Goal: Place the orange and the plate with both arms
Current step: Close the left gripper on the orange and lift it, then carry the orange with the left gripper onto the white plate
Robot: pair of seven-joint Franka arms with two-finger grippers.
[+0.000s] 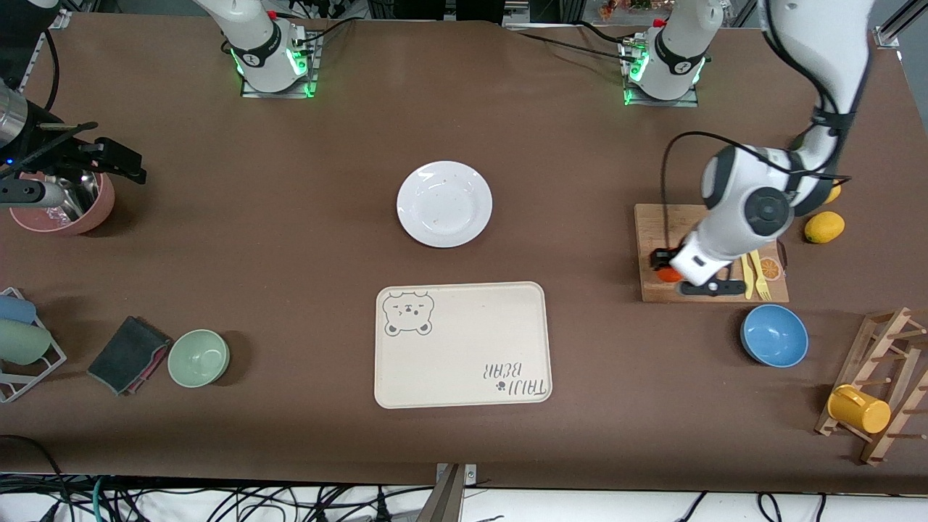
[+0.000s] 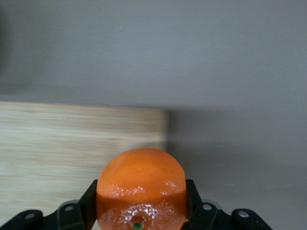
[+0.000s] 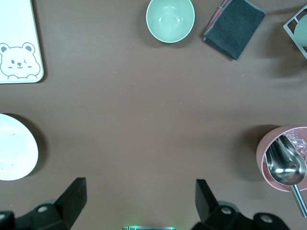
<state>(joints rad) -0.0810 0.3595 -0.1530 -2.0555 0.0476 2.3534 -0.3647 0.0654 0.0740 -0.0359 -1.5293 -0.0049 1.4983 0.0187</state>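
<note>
Orange sits pinched between the fingers of the left gripper, low over the wooden cutting board at the left arm's end of the table. In the left wrist view the fingers press on its flanks while only the top third or so of the round fruit shows above them; a quick lift or swing could let it roll out and drop back onto the board, perhaps off the edge. A yellow fork and a yellow knife lie on the board just beside the gripper, and a sideways pull could knock them. The plate rests alone near the middle of the table, farther from the front camera than the bear-print tray, untouched. The right gripper hangs over bare table beside the pink bowl with its fingers spread wide and nothing between them, waiting. Its wide, shallow rim lies flat on the table, so a grab at the plate could skid it instead of catching it.
</note>
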